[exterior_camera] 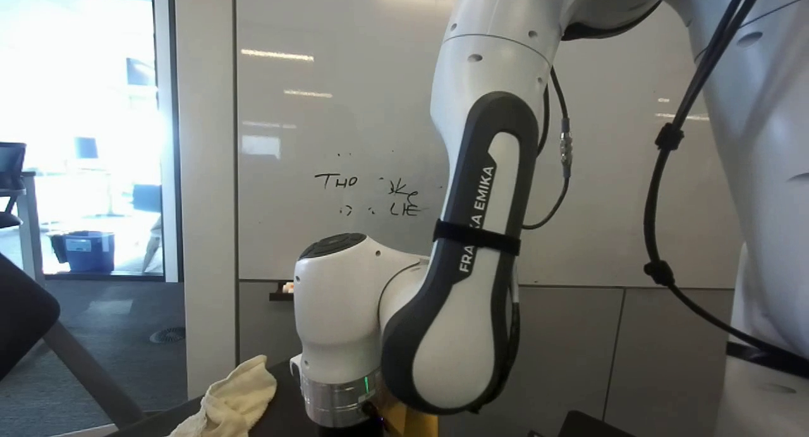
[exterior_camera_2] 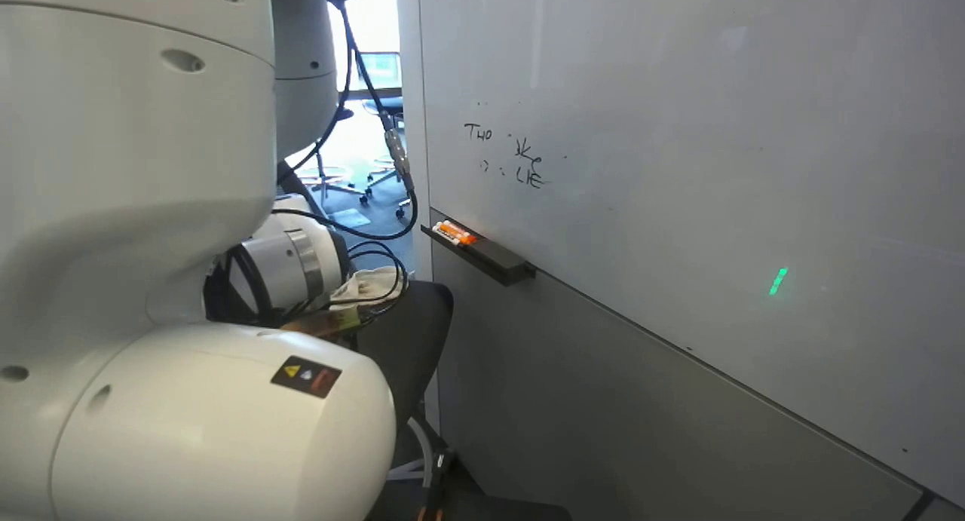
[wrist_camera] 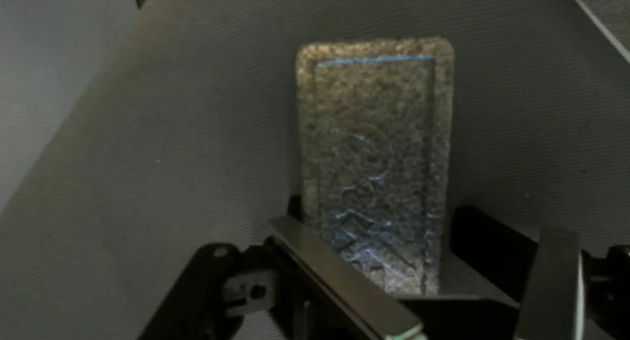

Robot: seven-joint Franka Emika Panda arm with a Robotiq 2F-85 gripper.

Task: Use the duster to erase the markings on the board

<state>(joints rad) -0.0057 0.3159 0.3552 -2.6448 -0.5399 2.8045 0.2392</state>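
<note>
The board (exterior_camera: 354,127) is a large glossy white panel on the wall, also in an exterior view (exterior_camera_2: 678,129). Its markings (exterior_camera: 402,209) are black handwritten words in two short lines, also in an exterior view (exterior_camera_2: 530,177); the arm may cover part of the board near them. The duster (wrist_camera: 374,148), a flat rectangular block with a raised pattern, lies on a dark fabric surface (wrist_camera: 197,158) in the wrist view. My gripper (wrist_camera: 379,216) is open, one finger on each side of the duster's near end. The right finger stands apart from it; the left finger is close, contact unclear. Exterior views hide the fingertips.
A cream cloth (exterior_camera: 234,396) lies beside the gripper, also in an exterior view (exterior_camera_2: 369,286). A dark ledge (exterior_camera_2: 501,263) with orange and white markers (exterior_camera_2: 454,233) juts from the board's lower edge. A yellow-brown object (exterior_camera_2: 324,323) sits by the gripper. Cables (exterior_camera: 654,190) hang along the arm.
</note>
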